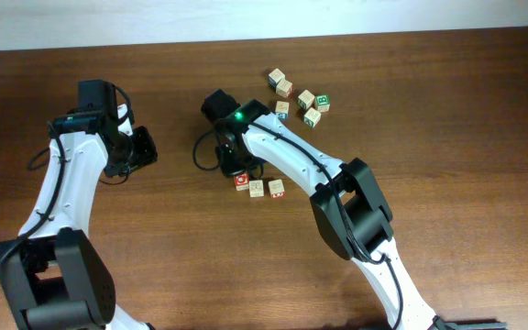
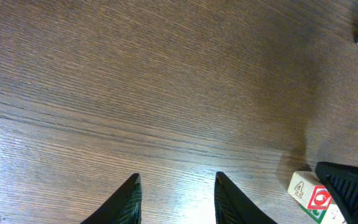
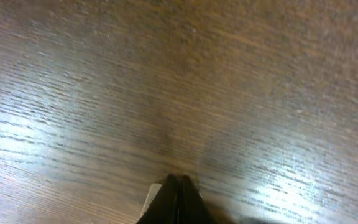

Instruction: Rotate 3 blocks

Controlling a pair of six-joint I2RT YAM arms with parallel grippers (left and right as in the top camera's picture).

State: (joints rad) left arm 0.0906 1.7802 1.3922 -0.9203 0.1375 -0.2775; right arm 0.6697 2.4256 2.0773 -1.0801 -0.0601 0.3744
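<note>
Sitting in row, three pale blocks (image 1: pixel 258 188) (one red-faced); left fingers (image 2: pixel 129 202) apart, right fingers (image 3: pixel 169 208) together.

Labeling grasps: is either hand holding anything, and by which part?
Nothing held: left hand open over bare table; right hand shut on nothing, tips beside the red-faced block.

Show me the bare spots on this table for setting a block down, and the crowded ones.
Free: the table right of the scattered cluster; the strip between the left claw and the right claw; the wood in front of the row of three blocks. Crowded: that row beside the right claw, and the cluster behind it.
</note>
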